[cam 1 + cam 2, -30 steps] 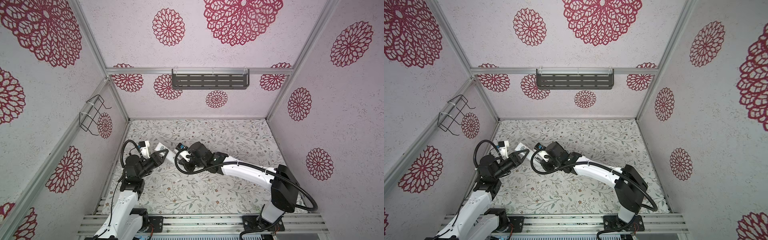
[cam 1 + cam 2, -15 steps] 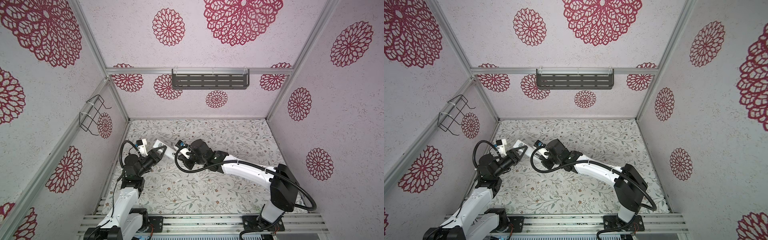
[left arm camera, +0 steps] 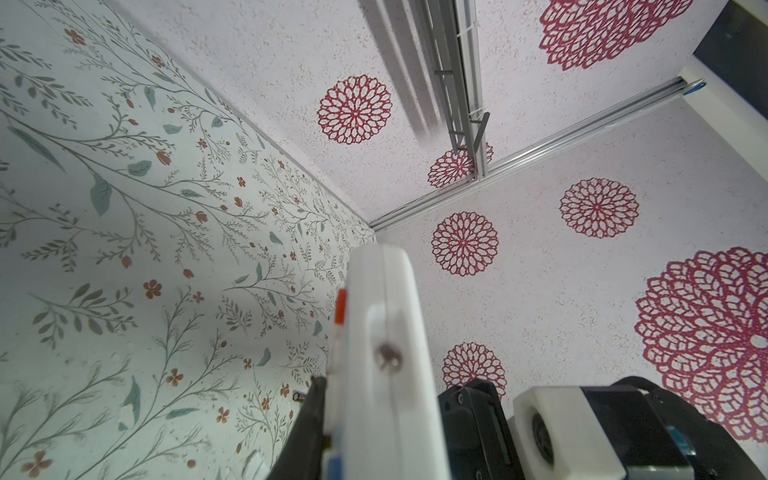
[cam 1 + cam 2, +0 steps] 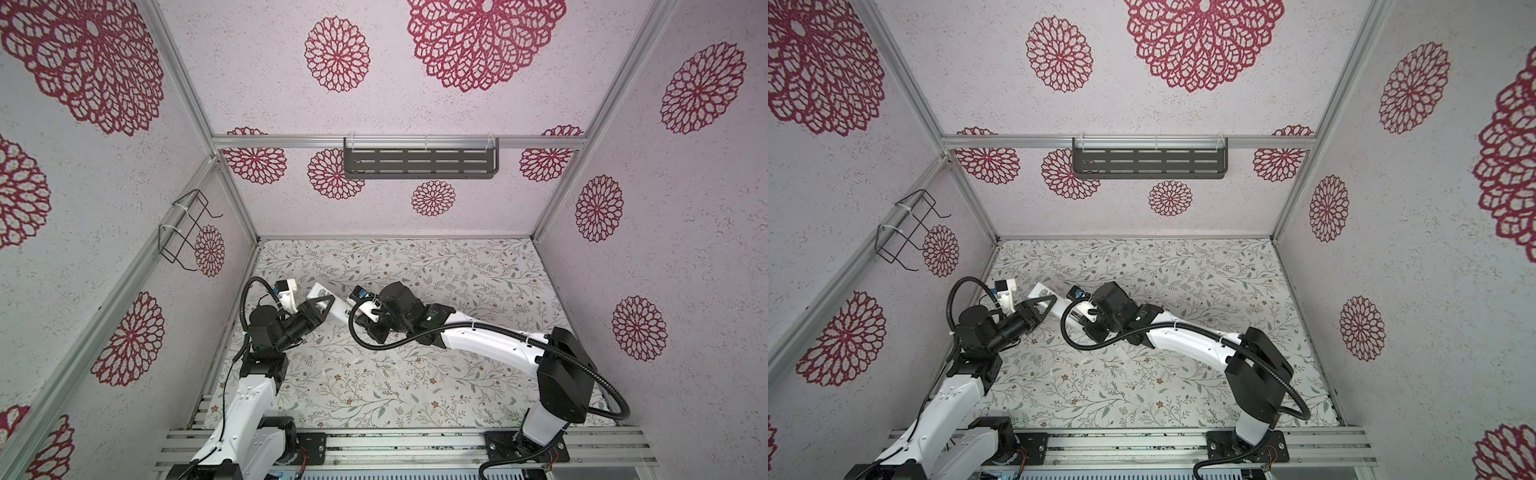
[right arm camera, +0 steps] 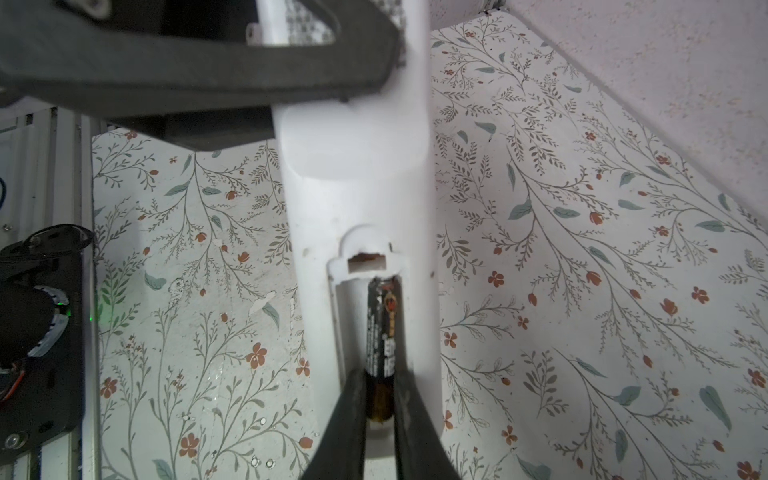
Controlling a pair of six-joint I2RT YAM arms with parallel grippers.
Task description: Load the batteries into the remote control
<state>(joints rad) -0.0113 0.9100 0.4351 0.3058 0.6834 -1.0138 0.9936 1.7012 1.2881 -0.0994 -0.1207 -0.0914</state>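
Left claw (image 4: 323, 306) is clenched on the remote control (image 4: 338, 313), which it holds up off the table (image 4: 415, 374) with the plain white back turned toward the right claw (image 5: 379, 374). In the right wrist view the left claw's dark finger (image 5: 208, 75) crosses the remote control's far end, and the open bay (image 5: 353, 324) lies directly ahead of the right claw. One battery (image 5: 380, 328), dark with printed lettering, lies lengthwise in one side of the bay; the channel beside it shows bare white plastic. The right claw's two fingers flank the battery's near end, very close on both sides; whether they grasp it or have let go cannot be told. The near end of the battery is partly hidden between those fingers. In the left wrist view the remote control's edge fills the space between the left claw's fingers, with a red button showing on the side toward the table, and the right arm (image 3: 623, 428) blocks the area just beyond. A small dark object (image 3: 296, 396) lies on the table close past the left claw's finger, too small to identify. Well away from both claws, a slotted shelf (image 4: 419, 164) hangs on the back wall and a wire rack (image 4: 183, 232) on the side wall.
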